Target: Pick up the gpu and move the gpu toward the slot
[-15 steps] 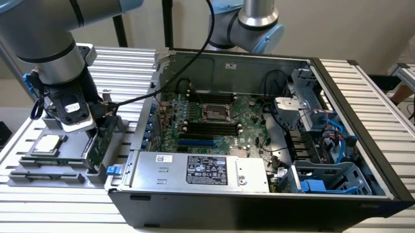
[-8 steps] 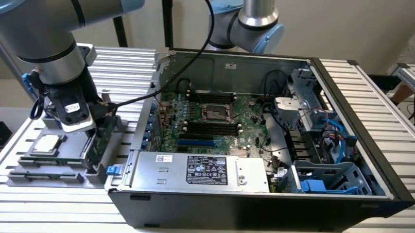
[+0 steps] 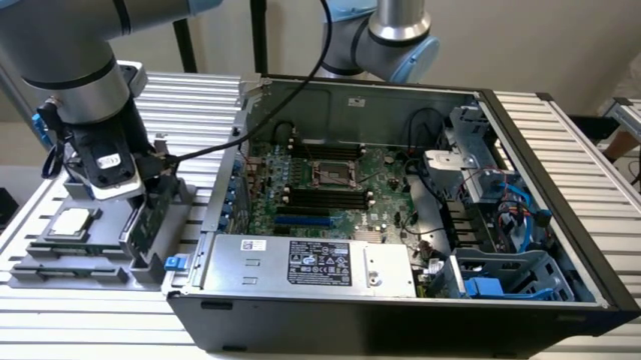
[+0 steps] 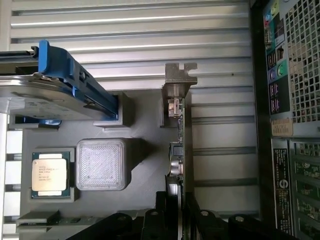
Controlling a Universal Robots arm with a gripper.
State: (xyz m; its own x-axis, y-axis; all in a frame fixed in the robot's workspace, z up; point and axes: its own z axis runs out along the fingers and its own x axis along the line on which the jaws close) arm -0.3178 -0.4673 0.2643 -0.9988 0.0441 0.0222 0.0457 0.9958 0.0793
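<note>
1 gpu (image 4: 178,150) upright on edge in gray holder (image 4: 145,170), center of wrist frame; gripper (image 4: 178,207) clamped across it. Blue slot (image 3: 303,221) well apart, center of exterior frame, inside case (image 3: 361,94). Risk: tilted lift, snag on holder, card slipping.

Nothing is reading clearly enough to quote. A black-and-white label (image 3: 318,262) is lying on the silver power supply (image 3: 233,264), its print too fine to make out. The CPU chip (image 4: 50,174) is carrying several engraved lines, all illegible. On the computer case's rear panel (image 4: 305,60), a black label (image 4: 282,185) and a tan sticker (image 4: 281,127) are showing tiny unreadable print near coloured port markings (image 4: 274,30).
</note>
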